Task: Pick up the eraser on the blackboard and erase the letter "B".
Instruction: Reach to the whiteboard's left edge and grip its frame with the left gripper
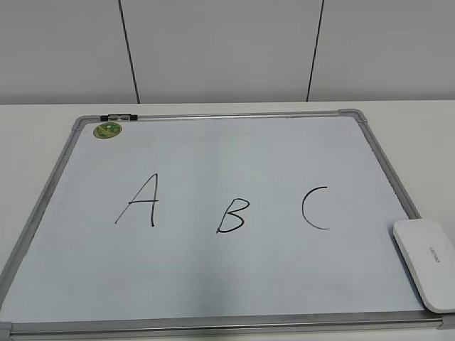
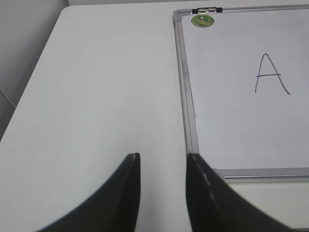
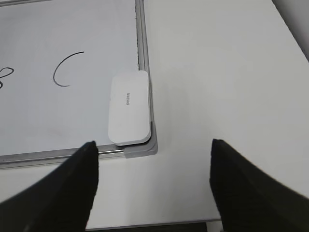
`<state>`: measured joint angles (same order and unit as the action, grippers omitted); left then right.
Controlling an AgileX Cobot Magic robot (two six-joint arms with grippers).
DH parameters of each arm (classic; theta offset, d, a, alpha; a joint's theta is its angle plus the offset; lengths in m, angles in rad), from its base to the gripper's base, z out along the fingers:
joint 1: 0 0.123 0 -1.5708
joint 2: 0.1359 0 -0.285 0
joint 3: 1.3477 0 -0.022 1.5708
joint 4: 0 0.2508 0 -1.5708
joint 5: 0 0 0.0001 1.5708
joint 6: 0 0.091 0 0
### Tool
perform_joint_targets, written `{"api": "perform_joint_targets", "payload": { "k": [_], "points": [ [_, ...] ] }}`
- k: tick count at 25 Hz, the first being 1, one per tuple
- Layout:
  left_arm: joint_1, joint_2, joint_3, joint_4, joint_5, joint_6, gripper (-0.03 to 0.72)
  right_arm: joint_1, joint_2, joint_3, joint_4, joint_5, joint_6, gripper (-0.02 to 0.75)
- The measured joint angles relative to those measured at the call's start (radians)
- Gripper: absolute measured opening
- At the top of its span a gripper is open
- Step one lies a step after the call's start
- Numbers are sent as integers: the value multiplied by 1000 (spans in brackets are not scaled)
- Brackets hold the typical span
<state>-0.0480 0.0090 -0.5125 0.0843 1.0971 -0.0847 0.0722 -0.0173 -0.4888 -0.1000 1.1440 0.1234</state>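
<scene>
On blackboard point(image 1: 213, 153) corner: eraser point(image 1: 427, 263) | letter "B" point(image 1: 233, 215) unerased

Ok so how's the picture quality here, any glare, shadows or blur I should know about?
Exterior view: even, soft light, no glare on the blackboard; the letter "B" reads sharp. Left wrist view: the left tool is dark and blurred up close. Right wrist view: the right tool is likewise soft; the eraser is crisp, with only a faint shadow.

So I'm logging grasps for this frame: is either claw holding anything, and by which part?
Nothing is held. Both the left claw and right claw are open and empty; the eraser lies untouched at the blackboard's corner.
</scene>
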Motion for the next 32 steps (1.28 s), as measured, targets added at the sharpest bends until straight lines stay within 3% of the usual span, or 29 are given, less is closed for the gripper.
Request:
{"api": "perform_joint_targets", "payload": {
  "k": [19, 32],
  "points": [
    [0, 31, -31, 0, -9, 0, 232, 0, 0, 0, 0, 0, 0, 534],
    [0, 567, -201, 2, -108, 0, 241, 0, 0, 0, 0, 0, 0, 534]
  ]
}}
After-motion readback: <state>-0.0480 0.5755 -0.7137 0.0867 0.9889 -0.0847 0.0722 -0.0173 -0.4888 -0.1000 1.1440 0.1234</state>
